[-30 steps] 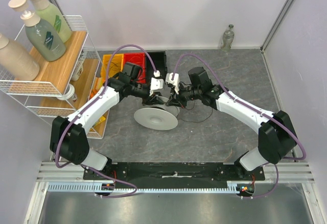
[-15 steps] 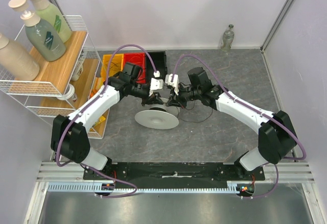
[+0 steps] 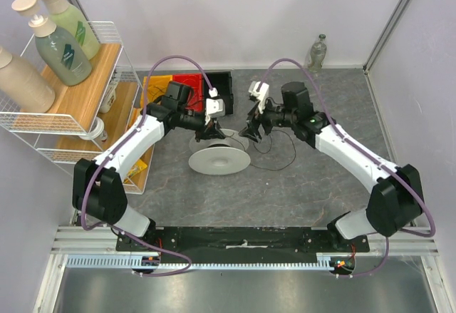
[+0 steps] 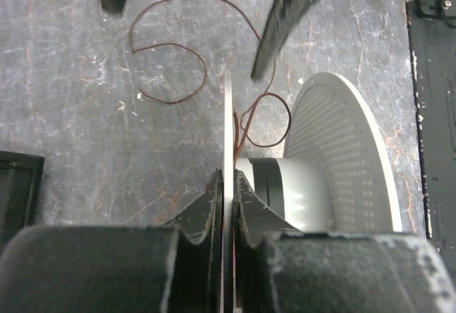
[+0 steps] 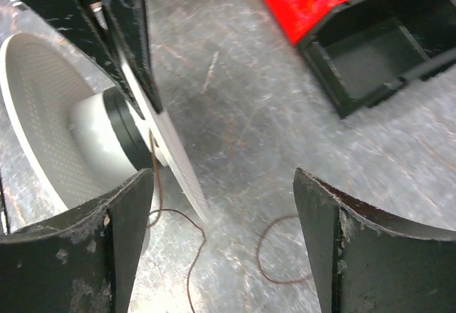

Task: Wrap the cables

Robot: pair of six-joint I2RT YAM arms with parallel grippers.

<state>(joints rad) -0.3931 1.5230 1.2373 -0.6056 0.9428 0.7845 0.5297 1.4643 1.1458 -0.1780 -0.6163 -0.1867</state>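
Top view: the left gripper (image 3: 211, 133) is seen at the upper rim of the white spool (image 3: 217, 162). The right gripper (image 3: 251, 129) hangs just beside the spool, apart from it.

Left wrist: the jaws are pressed together on the thin flange edge. The cable (image 4: 204, 74) is seen in loose loops on the table (image 4: 71, 127), gripped by nothing.

Right wrist: the fingers are spread and empty, above the slack wire.

Risks judged:
- The flange may slip from so narrow a pinch, and the spool may be tipped.
- Slack turns may be shed from the hub.
- A wire lying flat and this thin may be missed at the next pick.
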